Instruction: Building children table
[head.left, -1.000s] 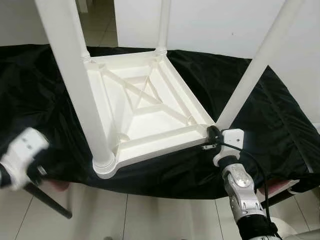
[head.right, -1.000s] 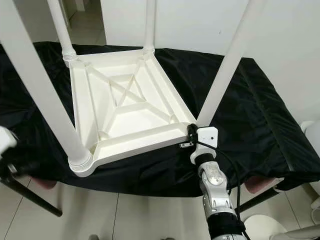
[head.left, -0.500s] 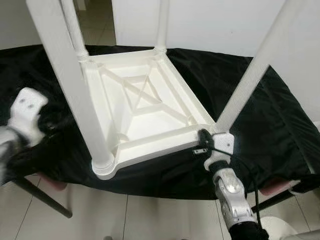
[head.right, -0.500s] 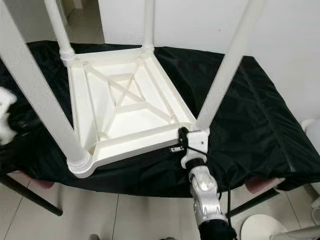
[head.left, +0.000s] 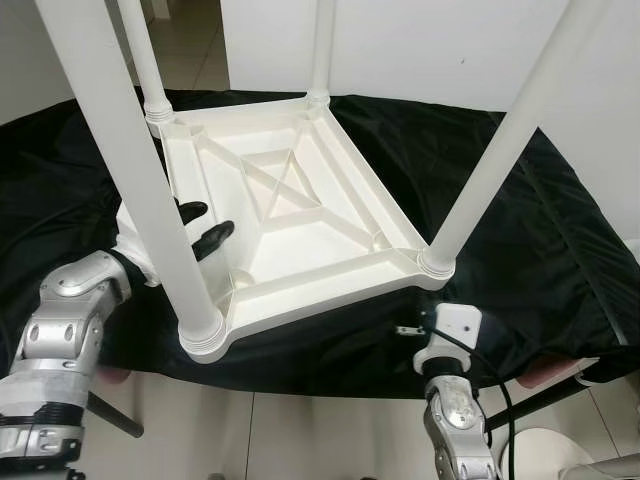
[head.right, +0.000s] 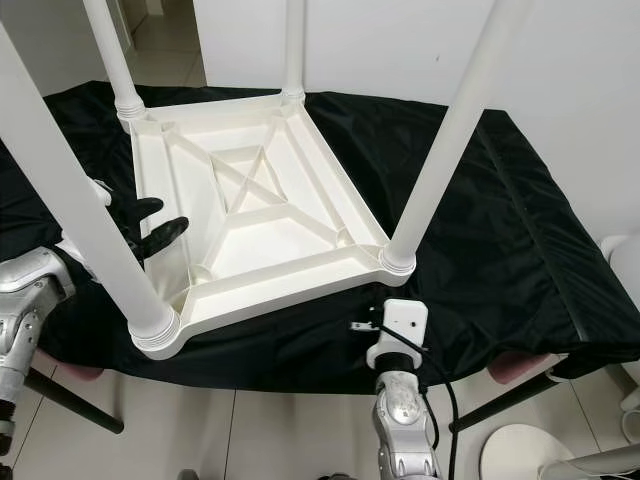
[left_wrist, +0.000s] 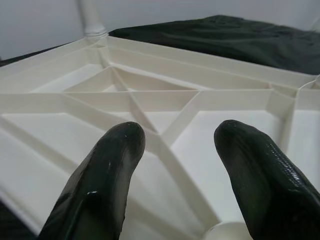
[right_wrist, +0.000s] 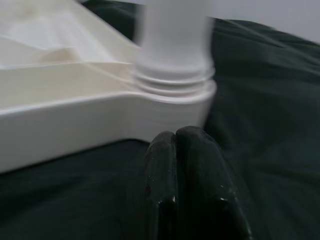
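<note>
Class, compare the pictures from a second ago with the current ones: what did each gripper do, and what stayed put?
The right gripper, fingers shut, has drawn back from the near right table leg. The left gripper has come in, open, over the left rim of the upturned white table. The table still lies upside down on the black cloth with all four legs on.

Looks like a plain indoor room, maybe a home: glossy pale floor tiles (head.left: 330, 430), bare white wall (head.right: 400, 45), and a black cloth (head.left: 500, 180) draped over the table.

White wall (head.left: 420, 45); tiled floor (head.left: 300, 435)
</note>
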